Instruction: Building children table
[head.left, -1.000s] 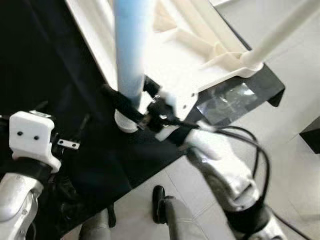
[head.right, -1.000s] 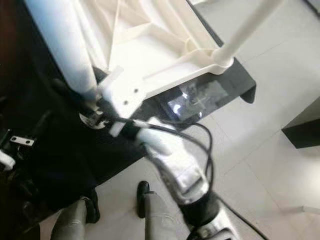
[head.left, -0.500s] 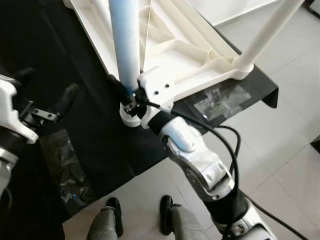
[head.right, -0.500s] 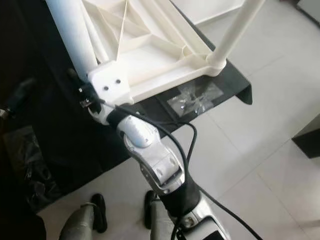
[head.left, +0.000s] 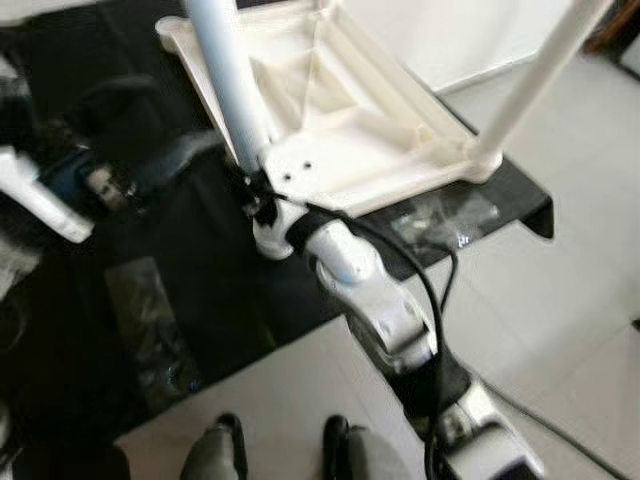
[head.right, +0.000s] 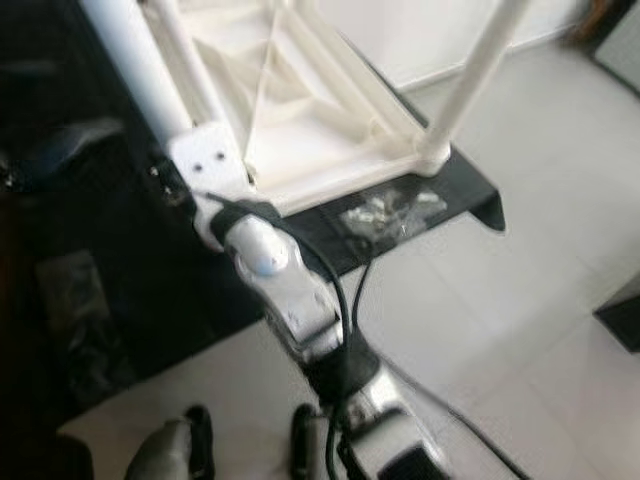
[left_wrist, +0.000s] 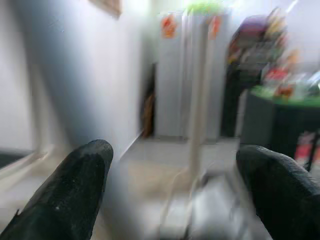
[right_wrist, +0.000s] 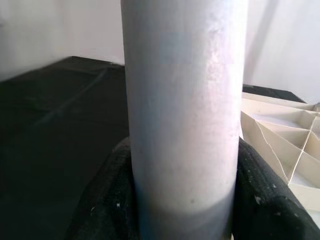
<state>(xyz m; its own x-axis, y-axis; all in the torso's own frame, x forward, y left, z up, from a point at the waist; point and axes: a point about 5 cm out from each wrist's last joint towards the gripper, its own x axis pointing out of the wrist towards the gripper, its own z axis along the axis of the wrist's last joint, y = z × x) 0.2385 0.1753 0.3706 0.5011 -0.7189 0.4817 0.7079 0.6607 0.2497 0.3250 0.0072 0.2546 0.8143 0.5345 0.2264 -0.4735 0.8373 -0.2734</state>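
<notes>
While the white tabletop (head.left: 350, 120) lies upside down on a black surface (head.left: 190, 280), its near leg (head.left: 225, 80) stands straight up from the corner socket, top cut off. The right gripper (head.left: 258, 192) pinches that leg just above its base, fingers (right_wrist: 260, 200) pressed on either side. The left gripper (left_wrist: 172, 175) is held spread apart, blurred. A second leg (head.left: 530, 80) rises at the far corner.

Head stereo pair looking down, both on table leg (head.left: 225, 85), right wrist camera close against it
</notes>
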